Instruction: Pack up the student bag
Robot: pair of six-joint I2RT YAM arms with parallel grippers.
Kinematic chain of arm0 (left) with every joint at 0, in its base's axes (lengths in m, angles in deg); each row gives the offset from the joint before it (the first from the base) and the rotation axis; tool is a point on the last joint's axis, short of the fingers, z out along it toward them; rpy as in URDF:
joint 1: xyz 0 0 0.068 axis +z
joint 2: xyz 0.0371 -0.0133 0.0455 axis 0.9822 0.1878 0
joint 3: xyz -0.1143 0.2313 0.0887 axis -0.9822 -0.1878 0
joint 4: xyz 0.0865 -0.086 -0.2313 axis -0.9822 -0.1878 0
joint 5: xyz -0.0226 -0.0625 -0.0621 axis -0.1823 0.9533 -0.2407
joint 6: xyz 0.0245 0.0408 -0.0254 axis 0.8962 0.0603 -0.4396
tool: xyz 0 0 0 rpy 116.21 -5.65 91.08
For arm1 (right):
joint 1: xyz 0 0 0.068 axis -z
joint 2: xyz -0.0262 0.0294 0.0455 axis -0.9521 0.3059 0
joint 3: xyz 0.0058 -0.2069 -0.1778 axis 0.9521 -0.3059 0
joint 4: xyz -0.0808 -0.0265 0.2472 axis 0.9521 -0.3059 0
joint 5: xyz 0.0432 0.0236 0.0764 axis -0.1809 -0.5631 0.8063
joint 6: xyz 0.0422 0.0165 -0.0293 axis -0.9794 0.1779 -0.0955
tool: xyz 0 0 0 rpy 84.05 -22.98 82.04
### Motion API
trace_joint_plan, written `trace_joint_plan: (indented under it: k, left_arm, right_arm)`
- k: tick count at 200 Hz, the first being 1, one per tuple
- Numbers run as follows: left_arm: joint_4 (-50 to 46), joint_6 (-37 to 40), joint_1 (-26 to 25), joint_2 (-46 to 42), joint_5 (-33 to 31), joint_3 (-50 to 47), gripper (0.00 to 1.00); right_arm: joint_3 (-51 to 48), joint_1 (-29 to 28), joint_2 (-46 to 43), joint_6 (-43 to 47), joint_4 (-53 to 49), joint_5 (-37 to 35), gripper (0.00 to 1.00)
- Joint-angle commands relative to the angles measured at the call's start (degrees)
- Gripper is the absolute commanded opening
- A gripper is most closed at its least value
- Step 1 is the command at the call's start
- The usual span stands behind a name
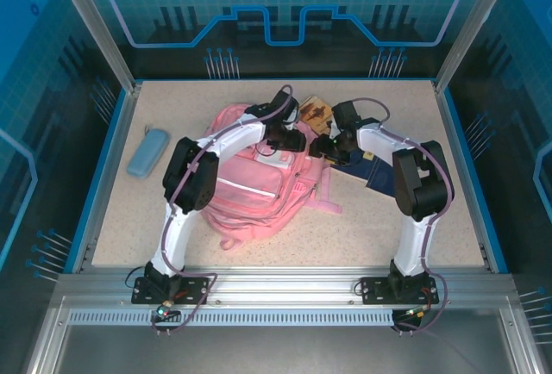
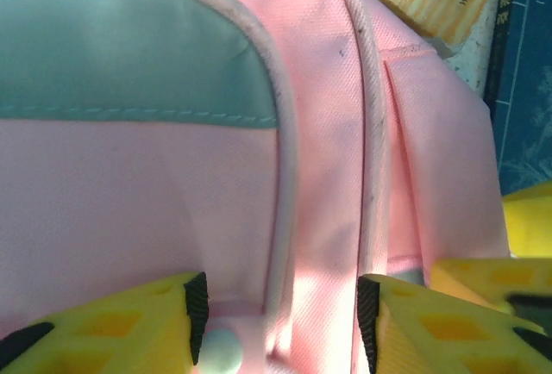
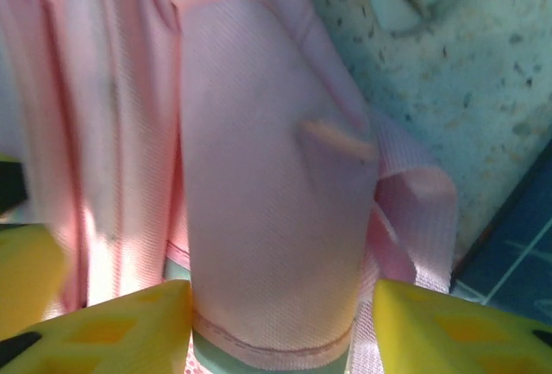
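Left gripper (image 2: 280, 322) is down on the bag (image 1: 250, 180), yellow fingers (image 2: 121, 331) partway apart, straddling a piped seam of pink fabric. Can't tell if the pads pinch it or just rest on it. Right gripper (image 3: 276, 331) is closing on a padded pink strap (image 3: 267, 176) of the bag: the strap fills the gap, one finger against each edge. Both grippers sit close together at the bag's far right end. The left arm crosses over the bag and the right arm reaches in from the right.

Bag lies flat in the middle of the table (image 1: 379, 227), front up, with a pale stripe (image 1: 246, 186) across the front pocket. Grey-teal panel (image 2: 129, 46) on the bag is just ahead of the left fingers.

Dark blue flat item (image 1: 373, 171) lies right of the bag, partly under the right forearm; can't tell if it touches the bag. Book (image 1: 315, 114), tan cover with print, is just beyond the bag's far right corner. Light-blue pencil case (image 1: 148, 151) is well left of the bag, apart, angled.
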Motion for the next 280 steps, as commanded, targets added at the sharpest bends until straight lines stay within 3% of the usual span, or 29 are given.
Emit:
trace_joint_plan:
  k: [1, 32, 66, 98, 160, 187, 231, 280]
  left_arm:
    - [-6.26, -3.11, 2.12, -7.10, 1.43, -1.41, 0.55]
    - [-5.13, -8.29, 3.22, -16.34, -0.95, -14.84, 0.54]
    - [-1.02, -14.77, 4.78, -27.12, -2.32, -33.25, 0.47]
    - [1.72, -17.29, 6.78, -28.75, -2.11, -41.13, 0.44]
    - [2.59, -14.21, 11.83, -18.56, -7.36, -32.72, 0.39]
    - [1.31, -10.17, 11.51, -20.40, -6.50, -28.38, 0.46]
    - [-4.90, -5.60, 7.32, -24.95, -8.70, -25.17, 0.57]
    - [-10.13, -6.19, -1.23, -21.23, -18.24, -20.55, 0.53]
  right_arm:
    - [-1.91, -0.20, -1.53, -1.73, 0.70, 2.52, 0.54]
    - [-2.65, -0.79, -0.25, -3.72, 2.69, 4.31, 0.49]
    - [1.17, -2.45, 3.51, -5.08, 3.58, 5.39, 0.46]
    - [7.30, -4.22, 7.65, -6.64, 3.99, 4.98, 0.43]
    - [17.64, -5.69, 12.01, -3.95, 2.42, 2.57, 0.41]
    - [17.98, -5.29, 8.62, 0.14, -0.95, -0.39, 0.48]
    - [8.26, -3.61, -3.25, 6.07, -2.97, -4.92, 0.68]
    - [-3.18, -1.34, -10.55, 7.29, -1.02, -4.45, 0.72]
